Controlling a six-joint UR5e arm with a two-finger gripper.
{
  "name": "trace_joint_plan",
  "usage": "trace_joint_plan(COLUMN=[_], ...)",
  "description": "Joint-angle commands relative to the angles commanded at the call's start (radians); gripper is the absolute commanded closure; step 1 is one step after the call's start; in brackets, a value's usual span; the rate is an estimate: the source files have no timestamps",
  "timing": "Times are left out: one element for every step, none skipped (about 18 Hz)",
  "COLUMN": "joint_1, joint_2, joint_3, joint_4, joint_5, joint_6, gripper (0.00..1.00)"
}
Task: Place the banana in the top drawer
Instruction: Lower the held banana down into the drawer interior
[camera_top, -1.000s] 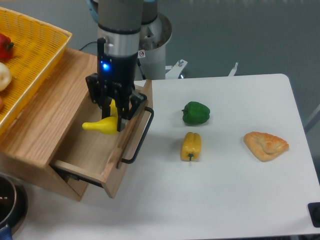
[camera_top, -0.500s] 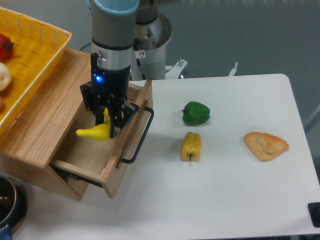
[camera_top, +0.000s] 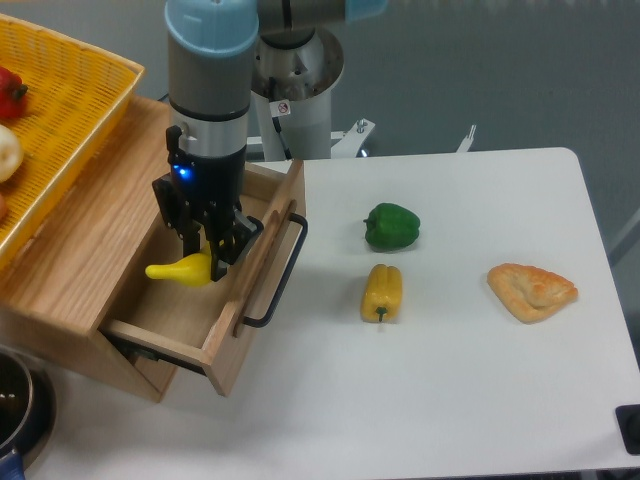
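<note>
The top drawer (camera_top: 228, 325) of the light oak cabinet stands pulled open, its black bar handle (camera_top: 278, 276) facing the table. My gripper (camera_top: 204, 256) hangs inside the drawer opening, shut on the banana (camera_top: 180, 270). The banana's yellow tapered end sticks out to the left of the fingers, low over the drawer floor. Its other end is hidden behind the gripper.
A yellow woven basket (camera_top: 75, 120) with produce sits on the cabinet top at the left. On the white table lie a green bell pepper (camera_top: 391, 226), a yellow bell pepper (camera_top: 382, 292) and a pastry (camera_top: 531, 290). A dark pot (camera_top: 15, 410) shows at the bottom left.
The gripper has moved left and slightly down into the drawer, carrying the banana with it. Nothing else has moved.
</note>
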Motion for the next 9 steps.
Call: trace_joint_plan(joint_1=[0.0,0.0,-0.002,-0.005,-0.006,-0.006,-0.006,-0.006,-0.006], joint_2=[-0.002,-0.005,-0.006,-0.006,-0.006,-0.006,-0.006,-0.006,-0.006], joint_3=[-0.002,-0.002,-0.003,-0.005,-0.012,-0.017,-0.021,-0.025,-0.025], joint_4=[0.002,0.002,0.002,0.003,0.005,0.005,0.005,0.005,0.005], joint_5=[0.0,0.0,0.0,0.0,0.0,0.0,0.0,0.0,0.003], joint_6=[0.0,0.0,0.002,0.002,0.005,0.006,0.008,0.008,0.008], gripper=[0.78,0.78,0.78,0.78,0.78,0.77,0.77,0.77,0.77])
